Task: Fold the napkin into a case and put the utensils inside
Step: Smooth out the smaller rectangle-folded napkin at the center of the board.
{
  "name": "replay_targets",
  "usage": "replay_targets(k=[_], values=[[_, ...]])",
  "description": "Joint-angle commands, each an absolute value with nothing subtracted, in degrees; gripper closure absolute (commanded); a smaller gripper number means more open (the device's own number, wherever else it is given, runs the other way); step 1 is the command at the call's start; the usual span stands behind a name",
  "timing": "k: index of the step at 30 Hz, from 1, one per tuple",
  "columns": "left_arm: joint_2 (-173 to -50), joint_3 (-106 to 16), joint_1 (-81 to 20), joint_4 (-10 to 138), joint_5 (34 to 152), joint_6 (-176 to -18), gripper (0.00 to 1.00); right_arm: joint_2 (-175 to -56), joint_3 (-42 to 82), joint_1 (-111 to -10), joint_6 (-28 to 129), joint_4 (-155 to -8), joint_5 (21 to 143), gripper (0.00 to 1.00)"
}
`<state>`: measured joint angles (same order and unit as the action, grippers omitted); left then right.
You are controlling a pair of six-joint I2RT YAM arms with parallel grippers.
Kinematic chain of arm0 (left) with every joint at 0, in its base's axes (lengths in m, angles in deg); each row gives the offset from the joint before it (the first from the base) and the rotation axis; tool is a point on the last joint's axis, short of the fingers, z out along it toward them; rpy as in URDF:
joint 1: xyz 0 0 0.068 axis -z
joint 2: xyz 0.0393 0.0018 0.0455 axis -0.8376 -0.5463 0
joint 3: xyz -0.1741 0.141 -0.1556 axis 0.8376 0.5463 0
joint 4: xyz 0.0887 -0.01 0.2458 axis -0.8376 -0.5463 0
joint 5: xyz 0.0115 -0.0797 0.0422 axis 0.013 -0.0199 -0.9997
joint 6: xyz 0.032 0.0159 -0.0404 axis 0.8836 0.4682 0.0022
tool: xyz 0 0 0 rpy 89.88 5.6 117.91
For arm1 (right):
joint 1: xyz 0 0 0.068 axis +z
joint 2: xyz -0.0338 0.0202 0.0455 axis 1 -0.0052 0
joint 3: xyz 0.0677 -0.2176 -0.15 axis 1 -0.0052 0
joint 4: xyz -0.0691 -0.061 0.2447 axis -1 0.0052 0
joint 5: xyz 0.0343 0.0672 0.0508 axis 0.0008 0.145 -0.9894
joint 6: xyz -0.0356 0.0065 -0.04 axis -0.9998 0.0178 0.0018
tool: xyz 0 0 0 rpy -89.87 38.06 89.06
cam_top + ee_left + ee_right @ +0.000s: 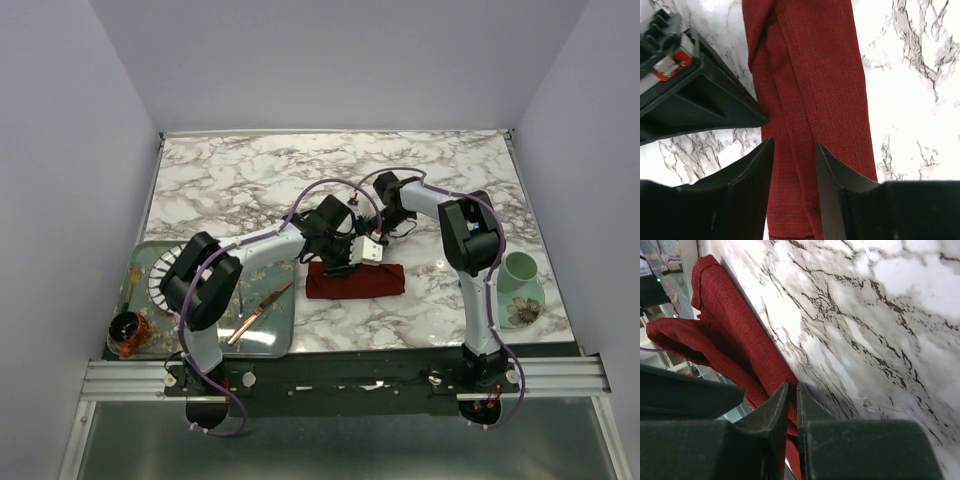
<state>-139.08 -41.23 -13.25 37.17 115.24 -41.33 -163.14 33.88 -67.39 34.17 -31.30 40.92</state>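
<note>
The dark red napkin lies on the marble table as a narrow folded strip, its long side running left to right. My left gripper hangs over its far left part. In the left wrist view the left gripper is open, its fingers either side of a raised fold of the napkin. My right gripper is at the strip's far edge. In the right wrist view the right gripper is shut on a thin edge of the napkin. The blue-handled fork does not show.
A grey tray at the near left holds a copper knife, with a slim pale utensil beside it. A dark jar stands at the tray's left corner. A pale green cup sits on a flowered saucer at the right.
</note>
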Motion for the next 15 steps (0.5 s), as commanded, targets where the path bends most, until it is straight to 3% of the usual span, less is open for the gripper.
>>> replay_targets(k=[1, 15], values=[[-135.3, -42.9, -12.9, 37.4, 116.6, -45.1, 0.51, -162.4, 32.0, -66.8, 33.1, -32.9, 44.9, 0.81], [-138.6, -42.9, -11.0, 33.5, 117.6, -46.7, 0.56, -163.0, 32.9, -66.8, 33.3, -32.8, 44.5, 0.82]])
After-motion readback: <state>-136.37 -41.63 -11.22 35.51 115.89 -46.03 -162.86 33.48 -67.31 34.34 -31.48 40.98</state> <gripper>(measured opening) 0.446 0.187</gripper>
